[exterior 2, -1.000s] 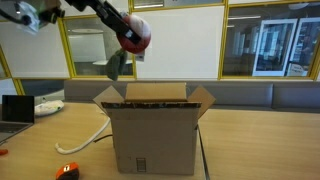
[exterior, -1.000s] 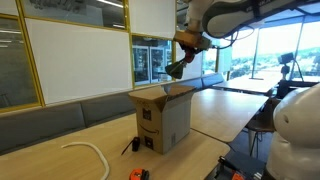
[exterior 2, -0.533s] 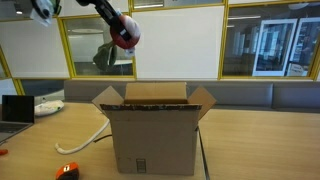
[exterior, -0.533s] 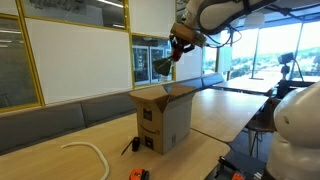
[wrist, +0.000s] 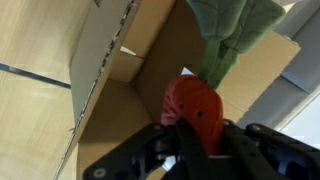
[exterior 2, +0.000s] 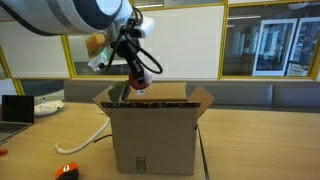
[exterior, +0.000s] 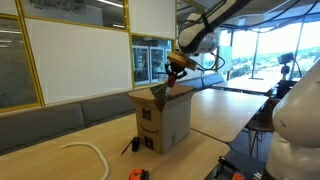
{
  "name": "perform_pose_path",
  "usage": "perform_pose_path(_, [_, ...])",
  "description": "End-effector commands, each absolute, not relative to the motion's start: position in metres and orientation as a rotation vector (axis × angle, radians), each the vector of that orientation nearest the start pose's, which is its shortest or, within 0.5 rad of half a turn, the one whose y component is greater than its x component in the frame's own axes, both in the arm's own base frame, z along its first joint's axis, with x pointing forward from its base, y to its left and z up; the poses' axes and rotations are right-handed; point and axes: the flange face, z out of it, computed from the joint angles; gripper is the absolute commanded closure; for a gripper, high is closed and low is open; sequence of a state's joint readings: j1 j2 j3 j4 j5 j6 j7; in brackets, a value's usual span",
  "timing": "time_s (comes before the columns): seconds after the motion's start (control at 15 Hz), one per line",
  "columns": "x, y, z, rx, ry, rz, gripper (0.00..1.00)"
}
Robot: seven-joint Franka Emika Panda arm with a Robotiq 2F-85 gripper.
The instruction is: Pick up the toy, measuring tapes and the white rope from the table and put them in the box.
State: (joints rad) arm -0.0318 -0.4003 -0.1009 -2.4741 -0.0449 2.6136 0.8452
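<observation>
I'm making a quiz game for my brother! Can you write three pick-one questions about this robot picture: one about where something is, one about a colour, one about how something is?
1. Where is the toy?
A. on the table
B. hanging from the gripper over the box
C. on the floor
2. What colour is the rope?
A. white
B. blue
C. black
3. The box's top flaps are:
A. taped shut
B. open
C. torn off
Answers: 1 B, it dangles at the box's opening; 2 A, it curves white beside the box; 3 B, they stand spread apart.
</observation>
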Motion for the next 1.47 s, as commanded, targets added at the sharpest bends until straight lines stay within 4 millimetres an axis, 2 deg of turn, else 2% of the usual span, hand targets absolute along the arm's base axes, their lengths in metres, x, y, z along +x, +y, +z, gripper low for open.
perform_pose_path(0.0, [0.499, -0.084, 0.466, -2.578, 1.321, -0.595, 0.87])
perform_pose_path(0.2, [0.530, -0.098, 0.446, -2.619, 1.348, -0.497, 0.87])
perform_pose_path(0.53, [0.568, -0.109, 0.426, -2.670, 1.374, -0.373, 0.87])
perform_pose_path(0.73, [0.580, -0.113, 0.418, -2.697, 1.386, -0.295, 0.87])
perform_pose_path(1.0, [0.585, -0.116, 0.409, -2.728, 1.395, -0.201, 0.86])
perform_pose_path(1.07, [0.585, -0.117, 0.407, -2.733, 1.399, -0.170, 0.57])
perform_pose_path(1.2, [0.584, -0.118, 0.401, -2.752, 1.391, -0.110, 0.50])
perform_pose_path(1.4, [0.582, -0.120, 0.395, -2.772, 1.388, -0.045, 0.27])
